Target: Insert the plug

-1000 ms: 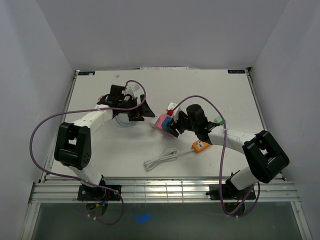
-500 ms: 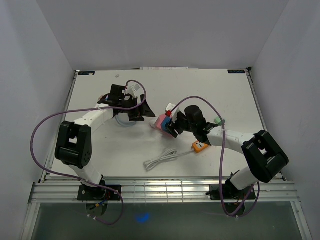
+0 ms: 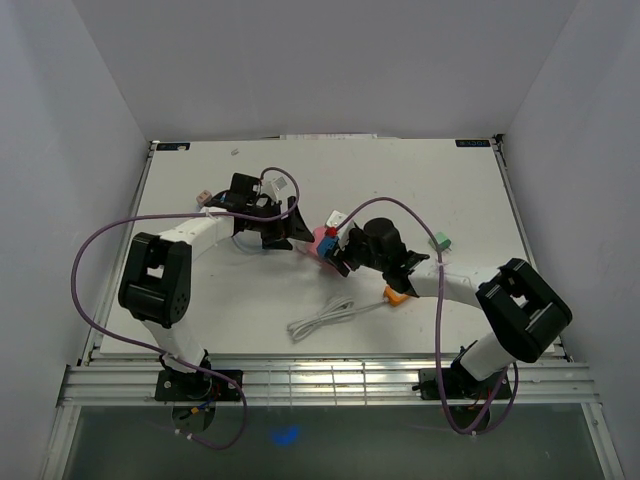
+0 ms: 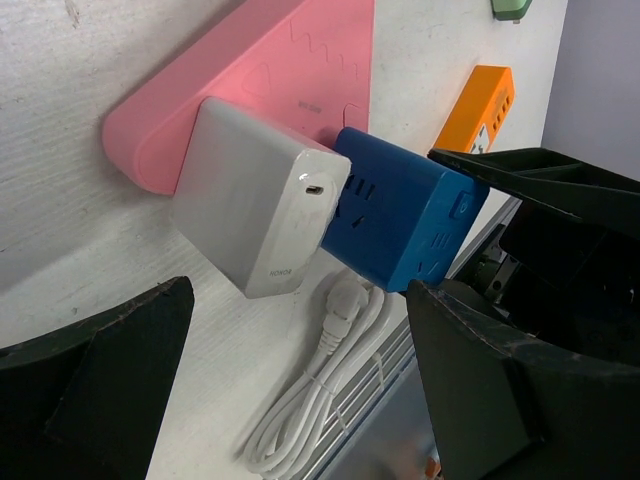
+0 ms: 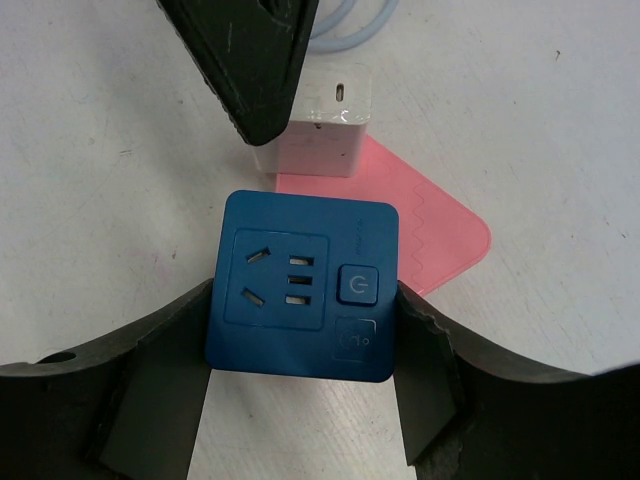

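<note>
My right gripper (image 5: 300, 300) is shut on a blue socket cube (image 5: 300, 285), one finger on each side, its socket face toward the wrist camera. In the top view the cube (image 3: 333, 249) sits at the table's middle. A white charger block (image 4: 260, 210) lies against the cube (image 4: 405, 215) on the edge of a flat pink piece (image 4: 270, 70); I cannot tell whether its prongs are in a socket. My left gripper (image 3: 287, 232) is open and empty, just left of the charger, with one finger (image 5: 250, 60) beside it.
A bundled white cable (image 3: 325, 320) lies toward the near edge. An orange socket block (image 3: 395, 293) is partly under the right arm. A small green piece (image 3: 440, 241) sits to the right. A light blue cable loop (image 5: 350, 20) lies left of the charger.
My right gripper has moved only slightly with the blue cube. My left gripper has moved only slightly too, and the two grippers are still close together.
</note>
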Controlling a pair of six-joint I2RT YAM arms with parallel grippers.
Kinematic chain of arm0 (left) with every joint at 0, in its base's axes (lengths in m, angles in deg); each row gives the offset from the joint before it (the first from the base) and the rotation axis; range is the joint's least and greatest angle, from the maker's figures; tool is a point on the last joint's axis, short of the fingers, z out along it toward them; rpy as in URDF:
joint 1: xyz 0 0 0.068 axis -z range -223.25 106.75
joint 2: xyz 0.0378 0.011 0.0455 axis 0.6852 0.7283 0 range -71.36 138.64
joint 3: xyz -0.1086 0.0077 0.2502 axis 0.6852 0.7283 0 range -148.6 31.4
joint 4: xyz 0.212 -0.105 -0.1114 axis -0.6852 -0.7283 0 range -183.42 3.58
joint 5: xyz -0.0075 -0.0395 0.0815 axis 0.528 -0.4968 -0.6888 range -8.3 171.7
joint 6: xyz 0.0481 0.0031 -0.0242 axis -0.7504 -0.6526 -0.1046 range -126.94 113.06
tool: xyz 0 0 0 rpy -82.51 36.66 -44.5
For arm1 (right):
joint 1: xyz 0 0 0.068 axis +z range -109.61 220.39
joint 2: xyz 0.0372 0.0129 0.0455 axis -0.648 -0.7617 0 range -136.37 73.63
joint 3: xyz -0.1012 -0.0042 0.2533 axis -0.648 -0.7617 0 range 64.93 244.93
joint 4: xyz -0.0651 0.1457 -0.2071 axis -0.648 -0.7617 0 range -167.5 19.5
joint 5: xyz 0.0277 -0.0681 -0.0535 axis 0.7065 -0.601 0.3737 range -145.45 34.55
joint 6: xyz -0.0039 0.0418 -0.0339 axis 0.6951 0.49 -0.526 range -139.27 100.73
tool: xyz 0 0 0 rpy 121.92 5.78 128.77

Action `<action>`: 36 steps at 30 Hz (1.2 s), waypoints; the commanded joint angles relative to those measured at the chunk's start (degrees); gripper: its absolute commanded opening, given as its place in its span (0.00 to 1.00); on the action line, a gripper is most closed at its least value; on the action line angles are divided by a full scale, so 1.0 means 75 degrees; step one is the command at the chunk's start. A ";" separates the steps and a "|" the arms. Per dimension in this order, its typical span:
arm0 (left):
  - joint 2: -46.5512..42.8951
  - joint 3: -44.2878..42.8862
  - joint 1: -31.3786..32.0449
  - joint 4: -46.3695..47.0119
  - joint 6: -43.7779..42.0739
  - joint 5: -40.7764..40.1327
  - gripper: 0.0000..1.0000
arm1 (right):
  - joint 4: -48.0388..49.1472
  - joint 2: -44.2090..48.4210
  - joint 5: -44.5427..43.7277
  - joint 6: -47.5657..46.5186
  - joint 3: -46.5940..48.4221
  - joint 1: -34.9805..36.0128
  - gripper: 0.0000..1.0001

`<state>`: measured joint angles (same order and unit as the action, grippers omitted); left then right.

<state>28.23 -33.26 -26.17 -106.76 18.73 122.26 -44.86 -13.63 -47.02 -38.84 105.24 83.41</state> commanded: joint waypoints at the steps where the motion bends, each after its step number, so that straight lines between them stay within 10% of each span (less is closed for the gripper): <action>1: -0.0095 -0.0308 0.0031 -0.0148 -0.0153 -0.0250 0.98 | -0.0127 -0.0306 -0.0232 0.0230 -0.0195 0.0216 0.08; 36: 0.0467 -0.0636 0.0031 -0.0722 -0.0516 -0.0814 0.69 | -0.0033 -0.1525 -0.3069 0.0653 -0.0090 0.1716 0.08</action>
<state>32.21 -36.32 -26.00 -111.68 15.97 116.12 -32.99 -21.04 -69.65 -35.87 105.90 95.43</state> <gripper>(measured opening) 0.699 0.680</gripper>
